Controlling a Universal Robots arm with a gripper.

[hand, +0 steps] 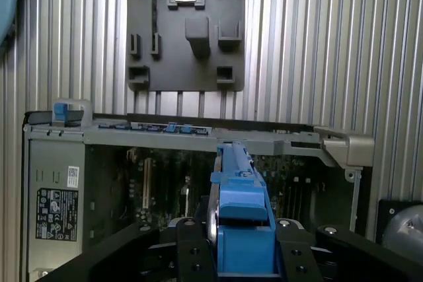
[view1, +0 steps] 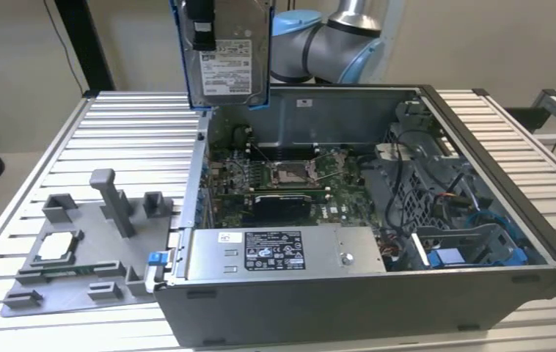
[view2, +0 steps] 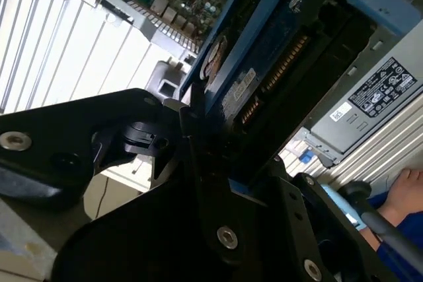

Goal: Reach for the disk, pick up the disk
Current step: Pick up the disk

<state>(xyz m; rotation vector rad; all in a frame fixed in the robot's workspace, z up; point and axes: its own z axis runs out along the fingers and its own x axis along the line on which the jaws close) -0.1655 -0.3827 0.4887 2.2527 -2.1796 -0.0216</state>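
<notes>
The arm (view1: 329, 42) stood behind the open computer case (view1: 356, 301), its jointed elbow bent above the rear wall and its wrist raised high. The gripper (hand: 242, 250) was clamped on the disk (view1: 227, 60), with a black finger (hand: 192, 255) pressed to each side of the blue bracket. The disk hung upright in the air, clear of the case. In the exterior view it was above the rear corner on the exterior view's left, with its white label facing the camera. Below it lay the motherboard (view1: 288, 176) and the long grey box (view1: 278, 253) at the case's front edge. Beside the case on the ribbed table (view1: 111, 139) sat the grey tray (view1: 82, 257) holding a small square chip (view1: 55, 247). A person's hand (view2: 408, 184) showed at the edge of the second wrist view.
</notes>
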